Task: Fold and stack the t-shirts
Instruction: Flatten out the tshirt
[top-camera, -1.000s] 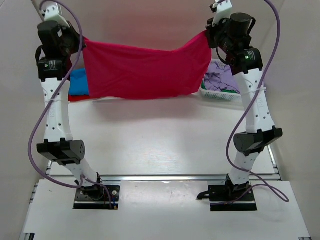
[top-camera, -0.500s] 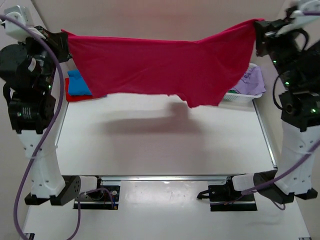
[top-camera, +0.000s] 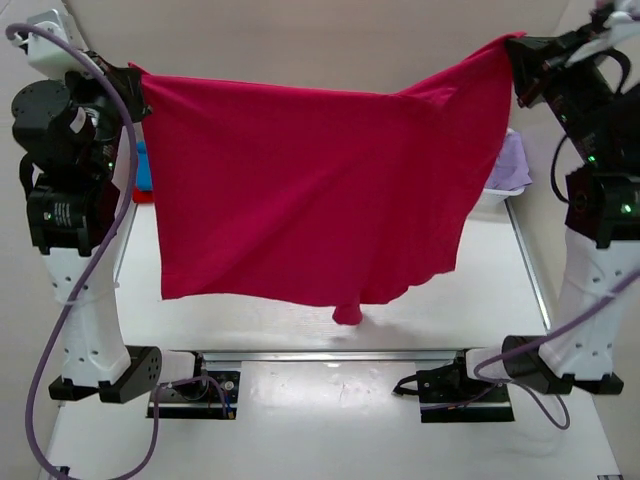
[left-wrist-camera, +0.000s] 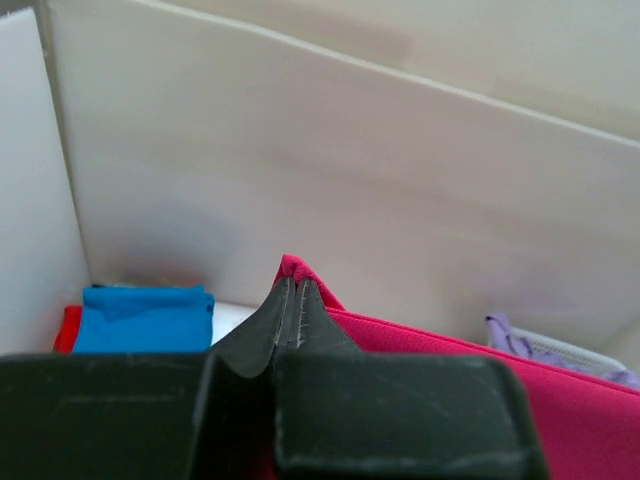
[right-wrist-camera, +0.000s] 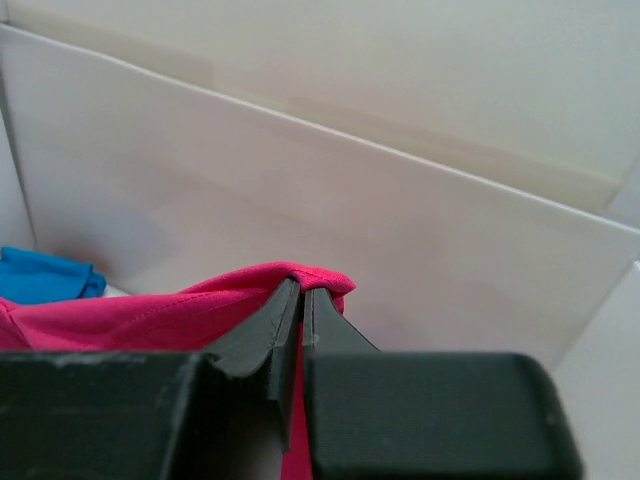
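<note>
A crimson-pink t-shirt (top-camera: 310, 190) hangs spread out high above the table, held by its two upper corners. My left gripper (top-camera: 128, 80) is shut on its left corner, which shows as a red tip (left-wrist-camera: 292, 268) at the jaws in the left wrist view. My right gripper (top-camera: 515, 55) is shut on its right corner (right-wrist-camera: 320, 275). The shirt's lower edge hangs near the table's front, with a small tail at the bottom. A folded blue t-shirt (left-wrist-camera: 145, 318) lies on a red one (left-wrist-camera: 66, 328) at the back left, mostly hidden in the top view.
A white basket (top-camera: 497, 192) with lilac cloth (top-camera: 512, 162) stands at the back right, partly behind the shirt. White walls enclose the table at the back and sides. Both arm bases are bolted at the near edge.
Both grippers stay high. The shirt has swung toward the camera and unfurled, so it now hangs much lower and covers most of the table and the folded pile.
</note>
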